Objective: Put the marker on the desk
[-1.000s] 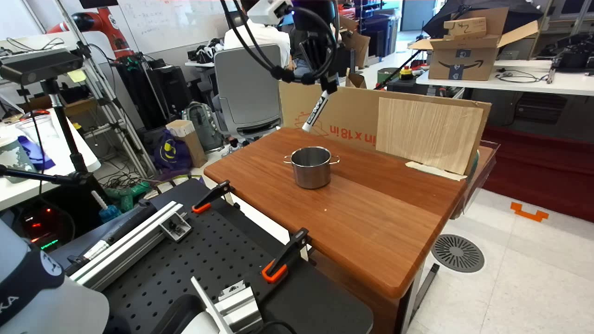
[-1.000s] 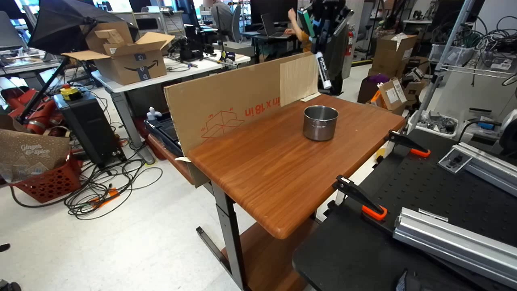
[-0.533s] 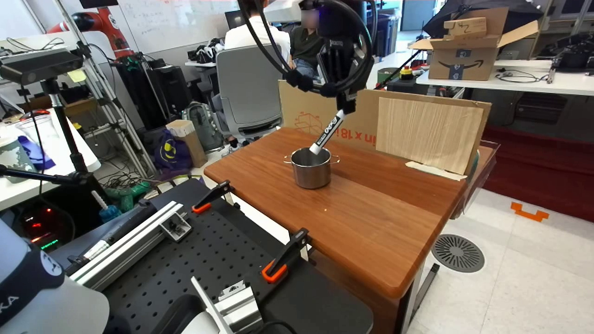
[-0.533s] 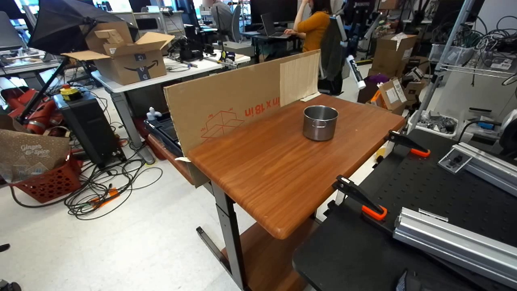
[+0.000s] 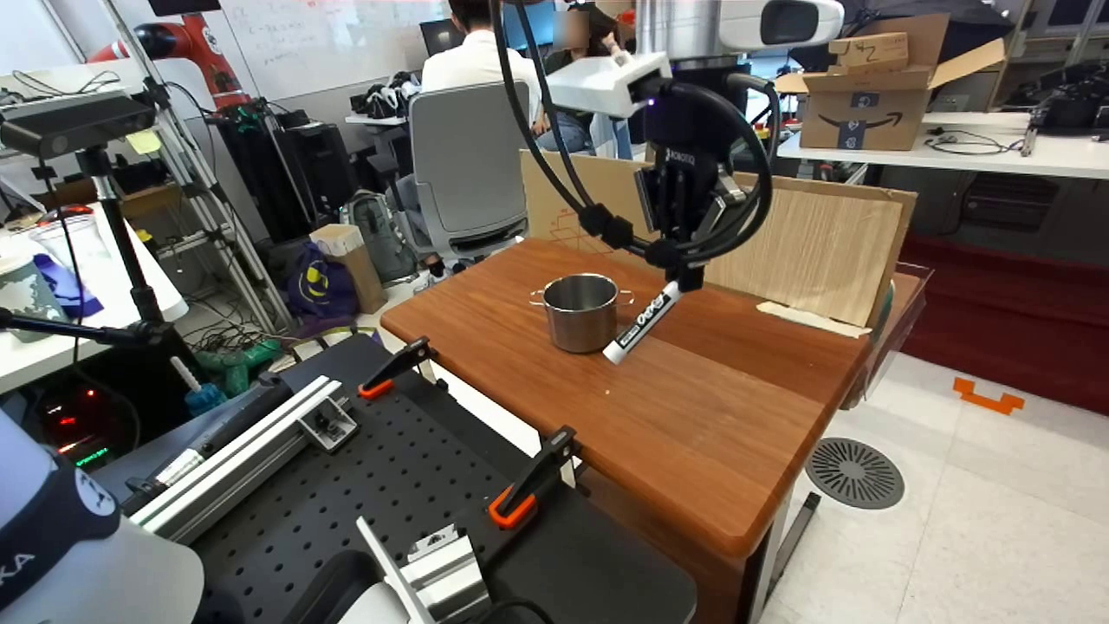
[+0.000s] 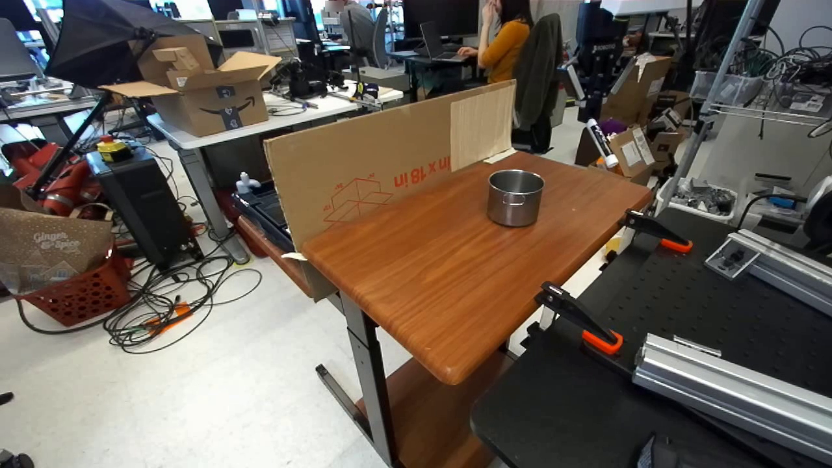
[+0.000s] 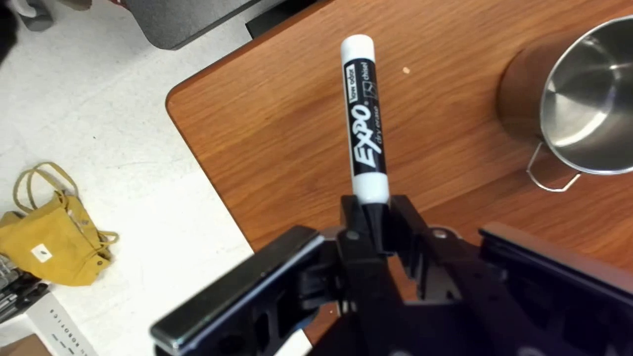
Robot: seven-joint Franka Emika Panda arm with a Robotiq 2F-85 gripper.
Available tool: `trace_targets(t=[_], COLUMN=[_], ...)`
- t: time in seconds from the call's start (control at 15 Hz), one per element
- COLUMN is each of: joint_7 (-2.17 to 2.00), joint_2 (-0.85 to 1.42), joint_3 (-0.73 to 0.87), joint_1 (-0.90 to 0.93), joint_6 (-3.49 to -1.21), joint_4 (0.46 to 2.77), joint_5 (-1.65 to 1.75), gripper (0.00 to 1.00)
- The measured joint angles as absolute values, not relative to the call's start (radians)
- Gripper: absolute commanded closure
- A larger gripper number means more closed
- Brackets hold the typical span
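A gripper (image 7: 377, 215) grasps the marker (image 7: 365, 116) by one end, tilted above the desk (image 7: 267, 143); released too high, it could bounce and roll off.

Marker (image 7: 366, 123) says "EXPO" (w/ "low odor," "chisel").

At eleven o'clock in an exterior view, a whiteboard (image 5: 321, 48) shows beyond a grey office chair (image 5: 463, 165); at two, a white table (image 5: 1066, 158); at four, a round grille (image 5: 855, 472) in pale floor tiles (image 5: 996, 494).
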State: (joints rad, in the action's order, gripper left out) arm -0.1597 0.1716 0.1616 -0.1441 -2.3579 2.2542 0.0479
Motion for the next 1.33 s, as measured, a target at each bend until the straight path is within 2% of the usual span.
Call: trace_targets(t=[1.33], joint_7=[-0.161], joint_2=[0.530], joint_3=[0.158], joint_1=[-0.159], joint_6=[-2.373], joint_4=[2.008], joint_5=[-0.085], gripper=[0.95])
